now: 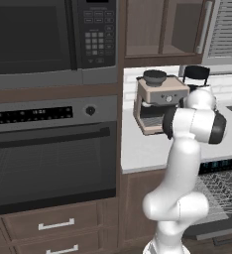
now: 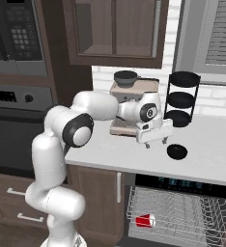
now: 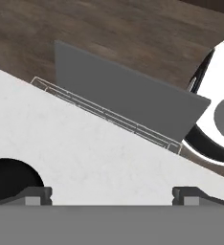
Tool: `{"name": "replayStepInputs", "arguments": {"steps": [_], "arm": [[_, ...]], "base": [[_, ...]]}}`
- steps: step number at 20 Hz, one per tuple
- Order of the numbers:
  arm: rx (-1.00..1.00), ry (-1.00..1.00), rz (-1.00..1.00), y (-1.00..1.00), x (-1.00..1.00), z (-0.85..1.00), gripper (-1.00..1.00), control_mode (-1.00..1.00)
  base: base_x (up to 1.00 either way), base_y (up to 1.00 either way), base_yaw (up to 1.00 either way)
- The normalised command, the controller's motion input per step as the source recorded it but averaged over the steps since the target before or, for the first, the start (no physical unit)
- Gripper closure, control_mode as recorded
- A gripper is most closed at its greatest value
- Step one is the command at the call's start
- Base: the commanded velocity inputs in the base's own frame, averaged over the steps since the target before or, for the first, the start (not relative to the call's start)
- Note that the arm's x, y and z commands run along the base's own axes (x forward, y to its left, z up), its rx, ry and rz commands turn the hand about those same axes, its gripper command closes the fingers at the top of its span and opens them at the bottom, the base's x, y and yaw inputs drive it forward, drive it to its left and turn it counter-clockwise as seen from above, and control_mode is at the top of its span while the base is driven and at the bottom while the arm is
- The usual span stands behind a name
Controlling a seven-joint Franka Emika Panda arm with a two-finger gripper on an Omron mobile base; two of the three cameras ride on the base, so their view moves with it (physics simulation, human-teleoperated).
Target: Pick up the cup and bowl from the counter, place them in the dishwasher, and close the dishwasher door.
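Right base view: 1 cup point(image 2: 145, 221), 1 bowl point(image 2: 176, 152).

Home kitchen: built-in oven point(image 1: 51, 158), microwave point(image 1: 48, 37), coffee machine point(image 2: 132, 103), wood cabinets point(image 2: 117, 31), counter point(image 2: 206, 149), open dishwasher point(image 2: 177, 212).

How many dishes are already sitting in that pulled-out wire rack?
1: a red cup lying at the rack's left end. The robot's arm hides part of the rack.
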Motion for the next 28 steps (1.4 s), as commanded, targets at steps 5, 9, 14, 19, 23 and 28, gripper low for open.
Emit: {"name": "replayStepInputs", "arguments": {"steps": [5,9,14,19,23,28], "arm": [[0.00,0.00,-0.09,-0.08,0.23,-0.31,-1.00,-1.00],[0.00,0.00,-0.06,-0.01,0.05,-0.44,-1.00,-1.00],[0.00,-0.06,-0.07,-0.04,0.03,-0.45,-1.00,-1.00],[-0.03,-0.10,-0.04,-0.04,0.24,-0.31,-1.00,-1.00],[-0.06,-0.10,-0.04,-0.08,0.31,-0.16,-1.00,-1.00],[-0.07,-0.05,-0.06,-0.20,0.37,-0.02,-1.00,-1.00]], "base": [[0.00,0.00,0.00],[0.00,0.00,0.00],[0.00,0.00,0.00],[0.00,0.00,0.00],[0.00,0.00,0.00],[0.00,0.00,0.00]]}}
